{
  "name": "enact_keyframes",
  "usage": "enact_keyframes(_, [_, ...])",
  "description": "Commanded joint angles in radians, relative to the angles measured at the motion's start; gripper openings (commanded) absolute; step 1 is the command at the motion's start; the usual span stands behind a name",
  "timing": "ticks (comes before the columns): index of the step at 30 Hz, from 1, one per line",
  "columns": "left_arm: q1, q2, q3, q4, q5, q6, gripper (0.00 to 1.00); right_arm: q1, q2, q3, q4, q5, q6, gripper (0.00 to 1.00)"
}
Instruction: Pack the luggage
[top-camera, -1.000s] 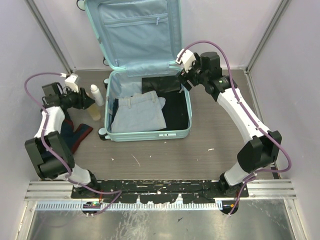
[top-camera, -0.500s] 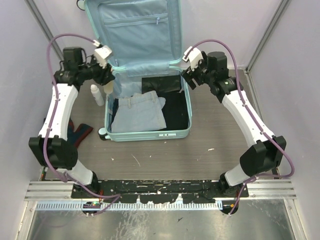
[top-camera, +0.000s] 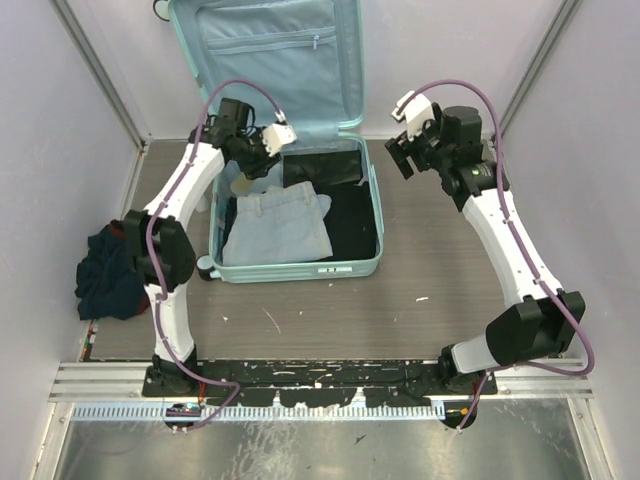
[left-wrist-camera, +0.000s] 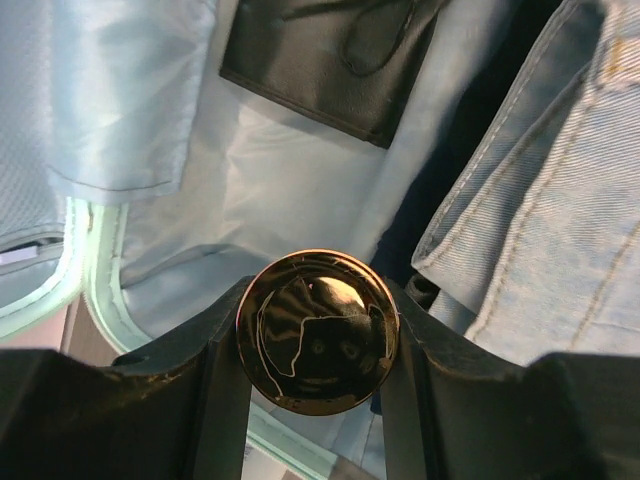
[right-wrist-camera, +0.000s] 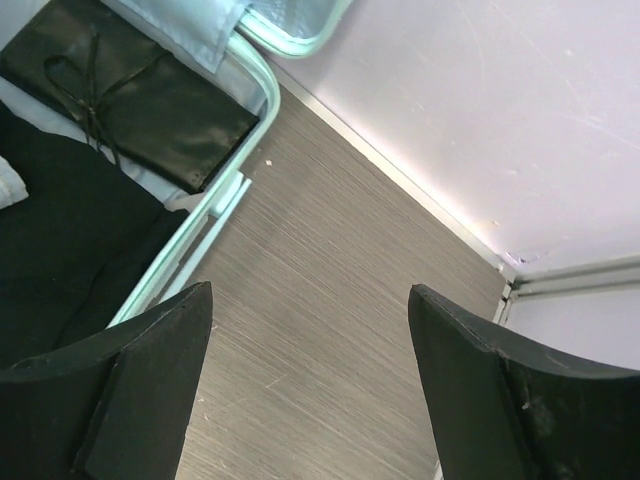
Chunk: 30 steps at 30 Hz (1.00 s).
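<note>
Top view: the open luggage (top-camera: 295, 268) at 12 o'clock holds denim (top-camera: 275, 228), black cloth (top-camera: 352, 222) and a pouch (top-camera: 320, 168)

Left wrist: left gripper (left-wrist-camera: 318, 335) clamps a gold cap (left-wrist-camera: 318, 325) above the lining

Right wrist: right gripper (right-wrist-camera: 310, 330) is spread wide over the table (right-wrist-camera: 300, 250), luggage at 10 o'clock

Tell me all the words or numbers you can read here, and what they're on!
No words or numbers can be read anywhere.
Small pale plate on the front wall of the mint-green suitcase: too small to read.
Round gold cap in the left end effector: only shiny reflections, no letters.
</note>
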Motion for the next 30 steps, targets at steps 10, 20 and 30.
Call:
enact_keyframes(10, [-0.043, 0.175, 0.147, 0.004, -0.135, 0.134, 0.15, -0.075, -0.131, -0.059, 0.005, -0.019, 0.034, 0.83])
enact_keyframes(20, [-0.052, 0.109, 0.17, -0.04, -0.048, -0.002, 0.77, -0.077, -0.119, -0.038, 0.002, -0.053, 0.055, 0.84])
enact_keyframes(30, [0.184, -0.217, -0.077, 0.211, 0.288, -0.406, 0.83, -0.078, -0.097, -0.007, -0.002, -0.108, 0.085, 0.85])
